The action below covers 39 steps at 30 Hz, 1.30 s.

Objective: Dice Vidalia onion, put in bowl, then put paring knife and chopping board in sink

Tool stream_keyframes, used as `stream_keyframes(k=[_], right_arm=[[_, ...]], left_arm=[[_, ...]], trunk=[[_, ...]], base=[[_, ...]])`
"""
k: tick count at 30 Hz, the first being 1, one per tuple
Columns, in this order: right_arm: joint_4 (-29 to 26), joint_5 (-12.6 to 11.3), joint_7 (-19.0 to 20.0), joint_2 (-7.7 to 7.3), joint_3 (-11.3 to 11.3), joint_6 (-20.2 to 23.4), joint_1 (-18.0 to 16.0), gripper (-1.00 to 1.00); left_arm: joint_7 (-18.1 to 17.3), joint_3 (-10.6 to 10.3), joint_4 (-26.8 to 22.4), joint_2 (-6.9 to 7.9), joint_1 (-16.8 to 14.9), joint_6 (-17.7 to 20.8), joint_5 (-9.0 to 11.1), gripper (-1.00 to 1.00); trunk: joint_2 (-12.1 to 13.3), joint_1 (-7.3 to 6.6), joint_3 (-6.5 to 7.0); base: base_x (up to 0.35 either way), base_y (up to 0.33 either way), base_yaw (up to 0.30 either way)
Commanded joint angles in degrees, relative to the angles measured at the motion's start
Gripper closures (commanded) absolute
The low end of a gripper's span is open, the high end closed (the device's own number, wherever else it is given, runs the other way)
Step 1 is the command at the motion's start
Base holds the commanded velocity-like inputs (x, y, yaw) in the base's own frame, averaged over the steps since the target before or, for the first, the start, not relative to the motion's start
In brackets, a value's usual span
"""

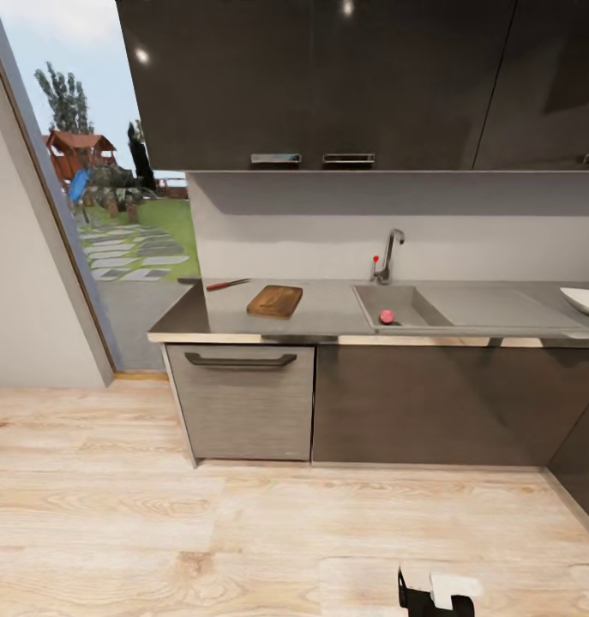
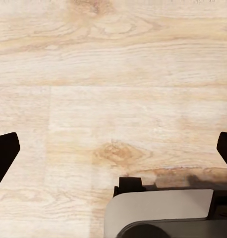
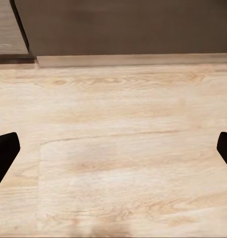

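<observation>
Robot body: a dark and white part [image 1: 437, 591] is seen at 5 o'clock of the head view, low over the wooden floor [image 1: 157, 514].
Left gripper: in the left wrist view the left gripper [image 2: 113, 148] is held with its two dark fingertips [image 2: 4, 148] spread wide apart; nothing is held, and only floor planks and a grey part of the robot [image 2: 158, 213] are seen between them.
Right gripper: the right gripper [image 3: 113, 148] is also spread wide and empty; it is pointed at the floor, with the cabinet base [image 3: 123, 29] beyond it.
Vidalia onion: the Vidalia onion [image 1: 386, 317] is lying inside the sink [image 1: 414, 300], near its front edge, at about 12 o'clock from the robot body.
Chopping board: the chopping board [image 1: 275, 301] is laid flat on the countertop [image 1: 328, 317], at 9 o'clock of the sink and well apart from it.
Paring knife: the paring knife [image 1: 227, 284] is placed just beside the board, at its 10 o'clock.
Bowl: the bowl [image 1: 584, 300] is cut by the picture edge at 3 o'clock, past the drainboard.
Step in hand: the approach to the counter is judged to be under way; no object is touched yet.
Next move: the base must be brought close to the sink, and one open gripper must be lowered over the onion and closed on it.
</observation>
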Motion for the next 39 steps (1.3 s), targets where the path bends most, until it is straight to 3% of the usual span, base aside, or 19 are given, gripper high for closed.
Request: stream_keyframes(k=[1,9,39], right_arm=[[0.52,-0.02,-0.21,-0.01,0.03,-0.17,0.0,-1.0],[4.64,-0.1,-0.27,-0.04,-0.12,-3.6,0.0,-1.0],[5.34,-0.07,-0.2,-0.04,0.03,-3.9,0.0,-1.0]], left_arm=[[-0.06,0.05,-0.02,0.0,-0.01,-0.14,0.04,-1.0],[-0.16,0.01,0.04,0.0,-0.01,-0.14,0.04,-1.0],[-0.11,0.09,-0.15,0.0,-0.01,-0.14,0.04,-1.0]], trunk=[[0.39,-0.23,0.14],[3.6,-1.98,1.58],[15.63,-8.57,6.97]], base=[[0.0,0.0,0.0],[0.0,0.0,0.0],[0.0,0.0,0.0]])
